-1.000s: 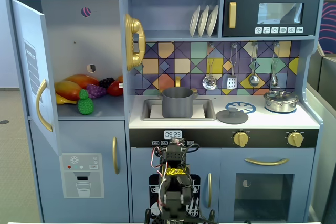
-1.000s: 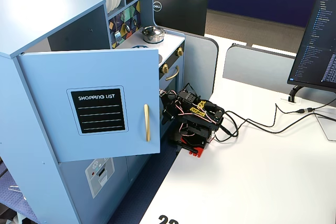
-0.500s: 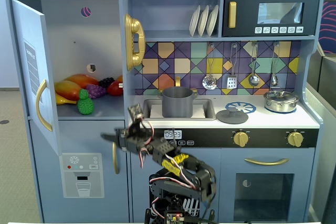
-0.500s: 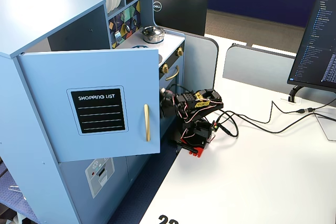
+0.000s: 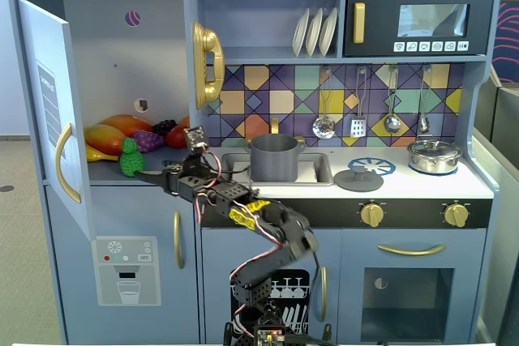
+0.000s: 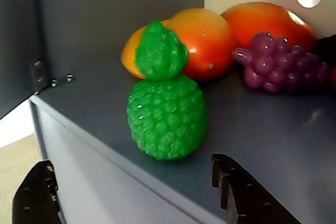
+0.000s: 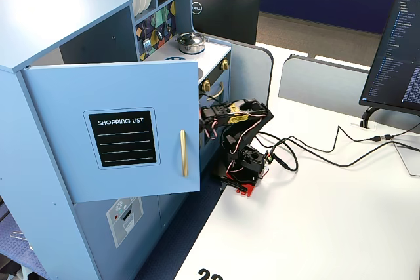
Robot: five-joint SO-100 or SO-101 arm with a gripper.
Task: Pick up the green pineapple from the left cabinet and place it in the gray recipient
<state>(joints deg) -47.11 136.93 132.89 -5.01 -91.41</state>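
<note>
The green pineapple (image 5: 129, 157) stands upright at the front edge of the open left cabinet's shelf (image 5: 109, 174). In the wrist view the pineapple (image 6: 165, 109) is centred just ahead of the jaws. My gripper (image 5: 147, 174) reaches in from the right at shelf height and stops short of the fruit. In the wrist view the gripper (image 6: 139, 192) is open and empty, with one finger (image 6: 34, 198) left of the shelf edge and the other finger (image 6: 247, 192) over the shelf. The gray recipient (image 5: 274, 158) stands in the sink, right of the cabinet. The other fixed view shows the arm (image 7: 236, 119); the door hides the gripper.
Orange-yellow mangoes (image 6: 207, 40) and a purple grape bunch (image 6: 281, 59) lie behind the pineapple. The cabinet door (image 5: 50, 111) stands open at the left. A gold handle (image 5: 207, 62) is on the cabinet's right post. A shiny silver lidded pot (image 5: 434, 155) sits at the counter's right.
</note>
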